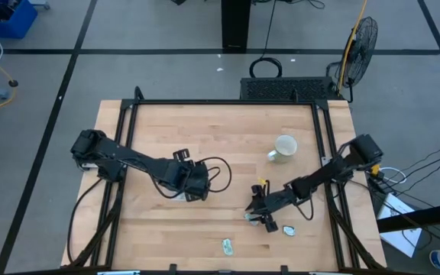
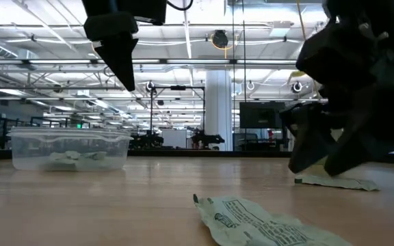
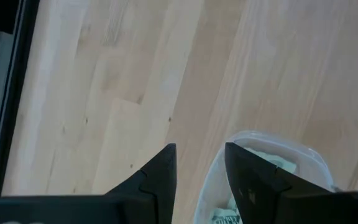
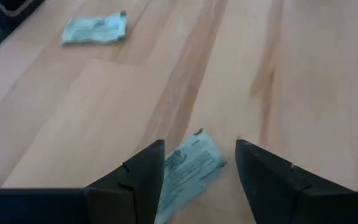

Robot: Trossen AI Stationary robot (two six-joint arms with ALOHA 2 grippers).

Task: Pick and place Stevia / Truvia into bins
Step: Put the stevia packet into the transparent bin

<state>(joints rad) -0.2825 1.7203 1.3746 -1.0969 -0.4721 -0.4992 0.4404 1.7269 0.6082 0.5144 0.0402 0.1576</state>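
The clear plastic bin (image 2: pixel 67 150) stands on the table with several pale green sachets inside, also seen in the left wrist view (image 3: pixel 272 168). My left gripper (image 3: pixel 197 168) hangs open above the bin's rim (image 1: pixel 193 183), well off the table (image 2: pixel 118 41). My right gripper (image 4: pixel 197 165) is open and low over the table (image 1: pixel 258 215), its fingers on either side of a flat sachet (image 4: pixel 188 168). Whether they touch it, I cannot tell. Two more sachets lie flat on the wood: one near the table's near edge (image 1: pixel 227 245), one to the right of the right gripper (image 1: pixel 288 229).
A white mug (image 1: pixel 283 148) stands right of centre, toward the far side. Dark frame rails (image 1: pixel 121 153) run along the table's left and right edges. Bare wood lies between the two grippers. A fan (image 1: pixel 357 42) stands on the floor beyond the far right corner.
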